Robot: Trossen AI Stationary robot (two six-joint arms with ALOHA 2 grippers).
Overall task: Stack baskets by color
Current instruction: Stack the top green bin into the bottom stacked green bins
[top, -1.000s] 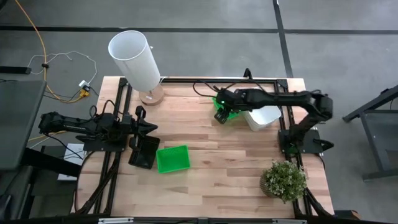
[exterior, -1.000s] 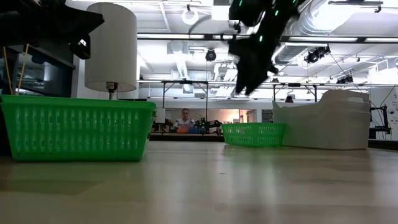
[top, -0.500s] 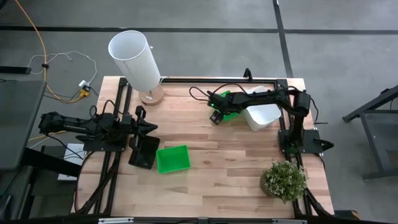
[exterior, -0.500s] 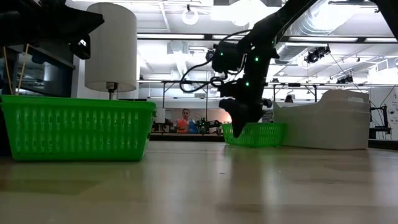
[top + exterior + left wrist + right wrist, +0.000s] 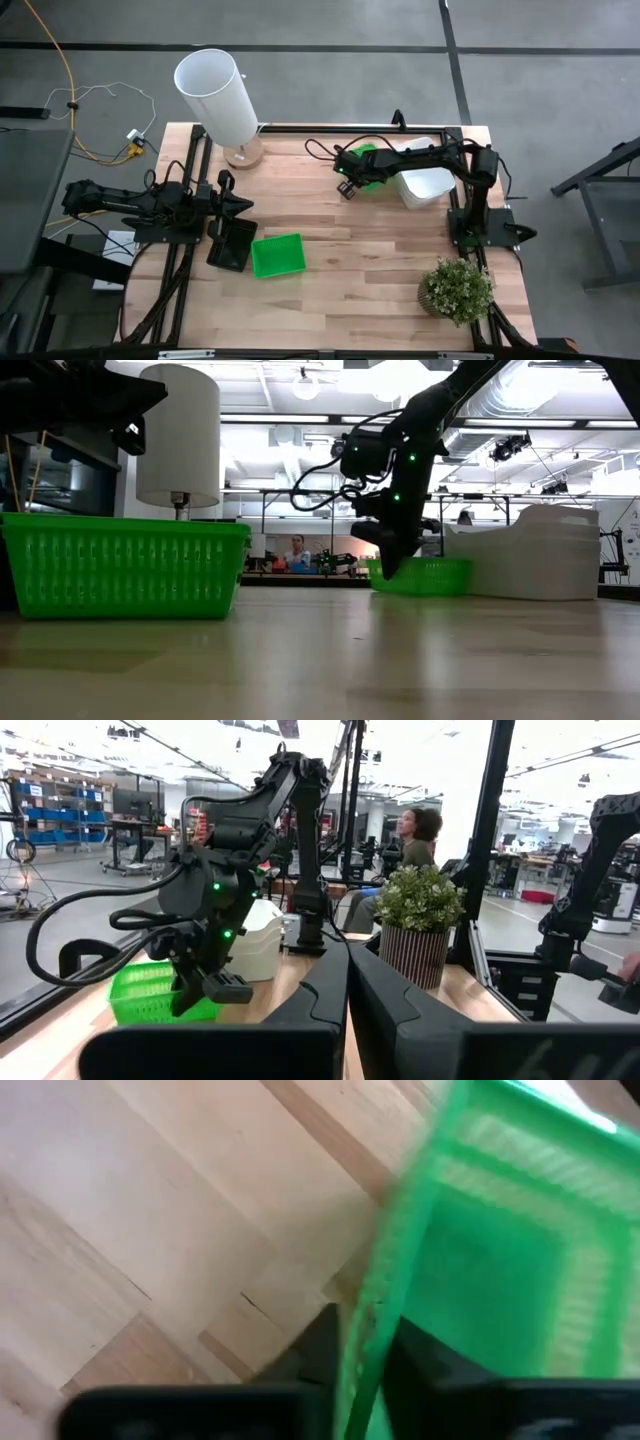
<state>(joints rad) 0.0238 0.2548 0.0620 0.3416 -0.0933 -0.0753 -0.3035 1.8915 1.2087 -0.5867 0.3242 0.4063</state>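
The green basket (image 5: pixel 368 168) I was after sat at the far side of the table, touching the near face of the white baskets (image 5: pixel 422 183), which stood stacked just beside it toward my right arm's base. I use those white baskets as my landmark. My right gripper (image 5: pixel 362 1342) had one finger on each side of the green basket's wall, at the edge turned away from the white baskets, and the fingers were drawn in on that wall (the wrist view showed the green rim running straight up between the two dark pads (image 5: pixel 305 1355)). I judged it a pinch on the rim, not a grasp of the whole tray.

The other green basket (image 5: pixel 277 254) lay well apart from the white baskets, across the table toward my left arm, with a black basket (image 5: pixel 231 244) touching its far side. My left gripper (image 5: pixel 240 205) waited just beside that black basket, fingers together and empty.

So the carry, as I read it, ran from the white baskets diagonally toward the second green basket. The held basket's long axis looked roughly across that line, so I expected some turning before it would nest. My right arm was plainly the nearer to the basket in hand.
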